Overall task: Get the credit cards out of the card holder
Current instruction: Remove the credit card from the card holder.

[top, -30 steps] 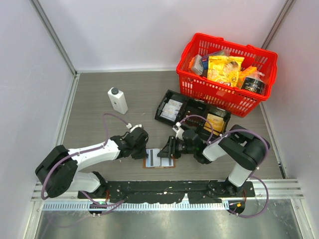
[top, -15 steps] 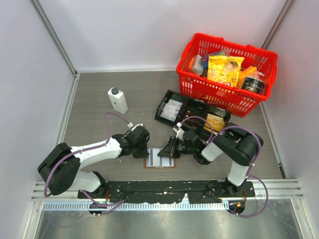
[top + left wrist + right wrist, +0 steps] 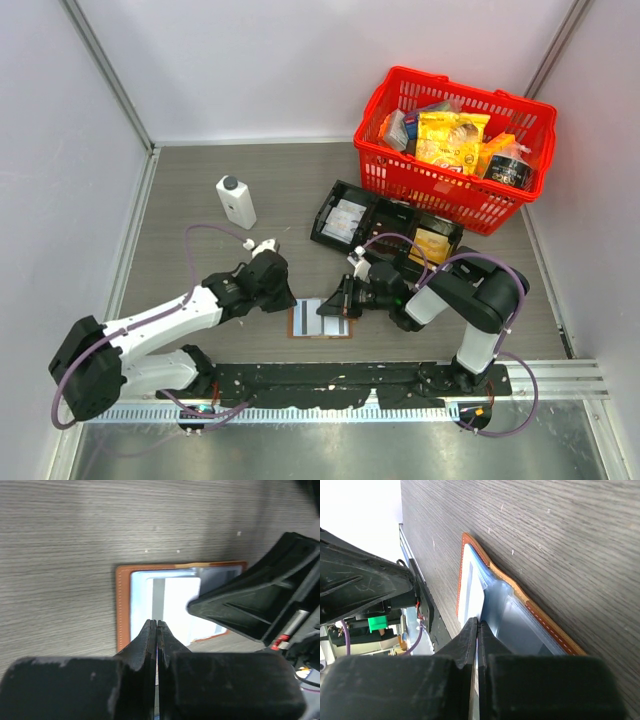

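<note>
The card holder (image 3: 299,323) lies open on the table between my arms, brown with pale bluish pockets. In the left wrist view its brown rim (image 3: 122,605) frames a whitish credit card (image 3: 176,605) with a grey stripe. My left gripper (image 3: 156,623) is shut, its tips over the holder's back left corner; it also shows in the top view (image 3: 287,301). My right gripper (image 3: 478,621) is shut at the holder's middle, where the pale blue pocket (image 3: 506,611) bulges up to its tips. It reaches over the holder's right half (image 3: 326,310). Whether it pinches pocket or card is unclear.
A white bottle (image 3: 236,201) stands at the back left. A black three-compartment tray (image 3: 345,220) holding a gold packet (image 3: 432,245) lies behind the right gripper. A red basket (image 3: 400,180) of groceries stands at the back right. The black base rail (image 3: 330,378) runs along the near edge.
The left arm's elbow has swung left and nearer, and its wrist has drawn back slightly from the holder. The right gripper has stayed on the holder.
</note>
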{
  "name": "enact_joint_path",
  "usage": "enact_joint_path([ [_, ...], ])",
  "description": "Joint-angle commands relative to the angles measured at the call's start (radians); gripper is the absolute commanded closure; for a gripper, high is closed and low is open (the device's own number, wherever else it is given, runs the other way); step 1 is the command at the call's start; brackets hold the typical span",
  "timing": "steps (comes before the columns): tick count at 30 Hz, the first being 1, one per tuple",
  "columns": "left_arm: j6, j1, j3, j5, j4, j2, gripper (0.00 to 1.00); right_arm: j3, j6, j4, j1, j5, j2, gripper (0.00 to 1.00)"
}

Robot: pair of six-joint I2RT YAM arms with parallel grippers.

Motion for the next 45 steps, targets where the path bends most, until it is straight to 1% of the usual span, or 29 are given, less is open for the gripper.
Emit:
enact_joint_path([
  [1,0.009,-0.002,0.028,0.059,0.087,0.004,0.96,-0.002,-0.028,0.021,-0.004,-0.014,-0.032,0.95],
  [6,0.043,-0.002,0.05,0.091,0.089,0.125,0.98,0.003,-0.027,0.021,-0.005,-0.014,-0.025,0.95],
  [12,0.04,-0.002,0.013,0.079,0.111,0.198,1.0,-0.003,-0.028,0.023,-0.005,-0.007,-0.031,0.94],
  [14,0.033,-0.002,-0.002,0.085,0.12,0.22,1.0,-0.005,-0.024,0.024,-0.004,-0.005,-0.035,0.91],
  [16,0.026,-0.002,-0.014,0.093,0.127,0.24,1.0,-0.009,-0.017,0.039,-0.004,-0.004,-0.037,0.82],
  [18,0.025,-0.002,-0.025,0.099,0.141,0.25,1.0,-0.017,-0.01,0.053,-0.004,-0.004,-0.044,0.77],
  [20,0.023,-0.002,-0.03,0.099,0.143,0.253,1.0,-0.019,-0.001,0.069,-0.004,-0.005,-0.046,0.74],
  [23,0.02,-0.002,-0.031,0.099,0.143,0.253,1.0,-0.017,0.015,0.093,-0.004,-0.008,-0.045,0.72],
  [25,0.019,-0.002,-0.033,0.1,0.143,0.251,1.0,-0.017,0.03,0.118,-0.004,-0.01,-0.038,0.73],
  [30,0.013,-0.002,-0.036,0.091,0.128,0.247,1.0,-0.04,0.056,0.183,-0.004,-0.011,-0.02,0.83],
  [33,0.002,-0.003,-0.047,0.081,0.118,0.242,1.0,-0.063,0.061,0.205,-0.005,-0.011,-0.02,0.87],
  [43,-0.021,-0.002,-0.07,0.088,0.129,0.245,1.0,-0.101,0.067,0.253,-0.007,-0.016,-0.025,0.89],
  [45,-0.026,-0.002,-0.076,0.093,0.135,0.244,1.0,-0.111,0.069,0.257,-0.01,-0.014,-0.029,0.91],
])
